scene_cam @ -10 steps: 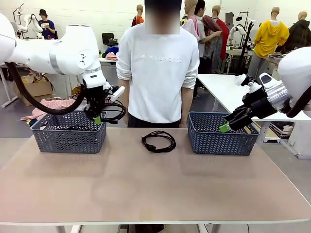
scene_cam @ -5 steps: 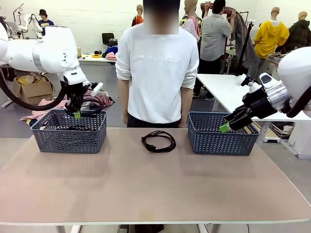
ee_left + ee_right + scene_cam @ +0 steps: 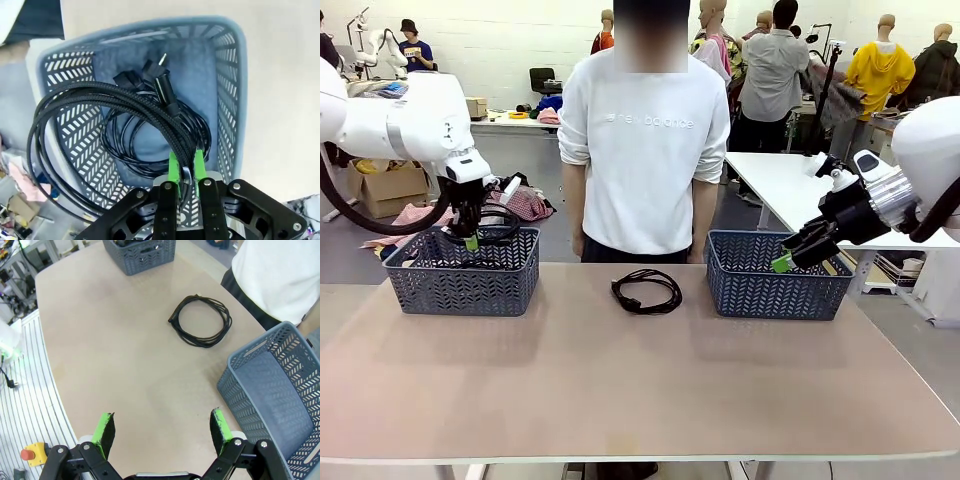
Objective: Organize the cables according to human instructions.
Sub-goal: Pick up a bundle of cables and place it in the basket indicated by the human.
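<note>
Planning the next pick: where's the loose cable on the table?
Front view: the coiled cable lies far-centre on the table, between the left basket and the right basket, before the person.

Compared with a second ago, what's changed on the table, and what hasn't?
The left gripper, shut on its coiled cable, moved toward the robot's left, to above the left basket. The right gripper stays open at the right basket; the loose cable hasn't moved.
</note>
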Tool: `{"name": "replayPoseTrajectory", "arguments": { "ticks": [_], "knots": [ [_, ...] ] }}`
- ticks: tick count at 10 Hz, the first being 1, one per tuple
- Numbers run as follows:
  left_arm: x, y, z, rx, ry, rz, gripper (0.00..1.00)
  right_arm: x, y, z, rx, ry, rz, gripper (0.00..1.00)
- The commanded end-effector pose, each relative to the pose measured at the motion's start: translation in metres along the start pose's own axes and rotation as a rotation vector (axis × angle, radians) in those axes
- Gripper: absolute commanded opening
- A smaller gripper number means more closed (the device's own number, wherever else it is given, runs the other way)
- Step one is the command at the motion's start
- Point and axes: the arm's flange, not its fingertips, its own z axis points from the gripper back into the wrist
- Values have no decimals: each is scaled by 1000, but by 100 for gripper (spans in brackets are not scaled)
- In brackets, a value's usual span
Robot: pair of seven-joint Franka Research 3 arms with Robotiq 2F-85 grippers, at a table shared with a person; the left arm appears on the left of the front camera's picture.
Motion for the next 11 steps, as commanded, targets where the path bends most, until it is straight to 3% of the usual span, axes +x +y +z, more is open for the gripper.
{"name": "replayPoseTrajectory", "arguments": {
  "ticks": [1, 4, 5, 6, 7, 8, 9, 10, 11],
  "knots": [
    [-4, 3, -3, 17, 42, 35, 13, 0, -3, -1, 15, -36, 19, 100],
    [-7, 5, -9, 17, 37, 37, 13, 0, -3, -1, 15, -36, 19, 100],
    [-7, 6, -10, 14, 36, 41, 33, 0, -3, -1, 15, -36, 19, 100],
    [-8, 7, -10, 17, 37, 42, 33, 0, -3, -1, 15, -36, 19, 100],
    [-9, 7, -9, 20, 30, 45, 52, 0, -3, -1, 15, -36, 19, 100],
    [-10, 8, -6, 19, 28, 42, 37, 0, -3, -1, 15, -36, 19, 100],
    [-10, 8, -3, 17, 28, 43, 71, 0, -3, -1, 15, -36, 19, 100],
    [-10, 7, -1, 10, 27, 48, 58, 0, -3, -1, 15, -36, 19, 100],
    [-10, 6, 1, 0, 23, 51, 91, 0, -3, -1, 15, -36, 19, 100]
  ]
}}
